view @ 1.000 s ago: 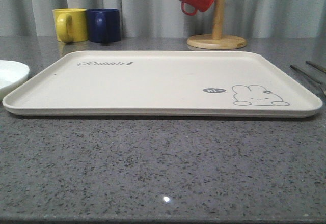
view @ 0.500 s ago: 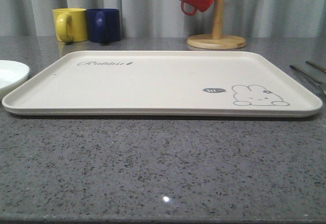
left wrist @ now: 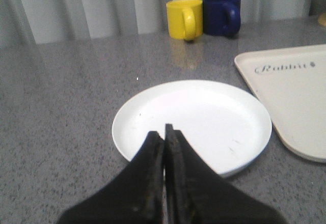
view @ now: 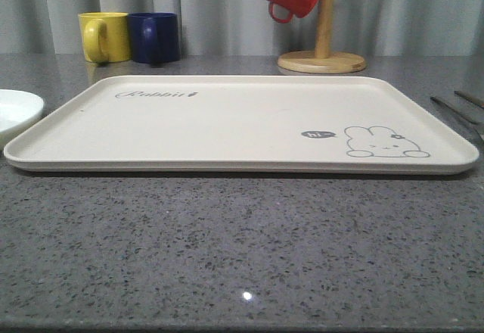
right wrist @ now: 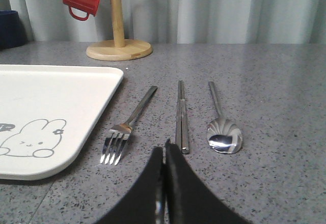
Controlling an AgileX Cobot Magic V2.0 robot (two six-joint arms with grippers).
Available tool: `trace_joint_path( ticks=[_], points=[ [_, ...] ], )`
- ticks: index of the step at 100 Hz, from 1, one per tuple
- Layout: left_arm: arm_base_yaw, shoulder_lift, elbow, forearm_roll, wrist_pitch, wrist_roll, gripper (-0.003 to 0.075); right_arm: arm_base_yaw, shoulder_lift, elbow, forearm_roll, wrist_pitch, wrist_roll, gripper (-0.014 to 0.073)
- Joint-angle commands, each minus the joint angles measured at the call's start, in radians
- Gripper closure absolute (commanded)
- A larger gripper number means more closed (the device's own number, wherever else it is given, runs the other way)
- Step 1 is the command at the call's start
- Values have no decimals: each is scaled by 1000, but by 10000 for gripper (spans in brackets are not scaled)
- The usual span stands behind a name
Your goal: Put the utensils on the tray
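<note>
While beside tray [right wrist: 56,91], utensils [right wrist: 182,117] untouched.

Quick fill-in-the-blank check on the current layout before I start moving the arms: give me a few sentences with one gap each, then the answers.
1. Of the three utensils, the one lying nearest the tray is the ____.
2. The chopsticks lie between the fork and the ____.
3. The mug hanging on the wooden mug tree is ____ in colour.
4. The left gripper, fingers closed together, is over the near rim of the white ____.

Missing words: fork; spoon; red; plate
</note>
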Motion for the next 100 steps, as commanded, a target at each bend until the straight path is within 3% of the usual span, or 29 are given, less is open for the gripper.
trace_joint_path(
  ticks=[1,25,32,37,52,59,74,87,100],
  points=[
    [2,97,-107,2,62,-12,739,-8,-18,-2,0,-83,1,662],
    [2,312,-235,-2,119,-15,736,-8,-18,-2,0,-83,1,662],
    [2,376,-266,-5,119,-23,696,-8,-18,-2,0,-83,1,662],
    [2,421,-288,-5,119,-49,633,-8,-18,-2,0,-83,1,662],
    [2,555,-355,16,117,-75,347,-8,-18,-2,0,-83,1,662],
    [3,614,-390,35,119,-79,276,-8,-18,-2,0,-83,1,662],
    [36,752,-492,81,150,-211,281,-8,-18,-2,0,-83,1,662],
    [114,901,-603,64,221,-212,281,-8,-18,-2,0,-83,1,662],
    [170,1062,-719,45,376,-212,281,-8,-18,-2,0,-83,1,662]
  ],
)
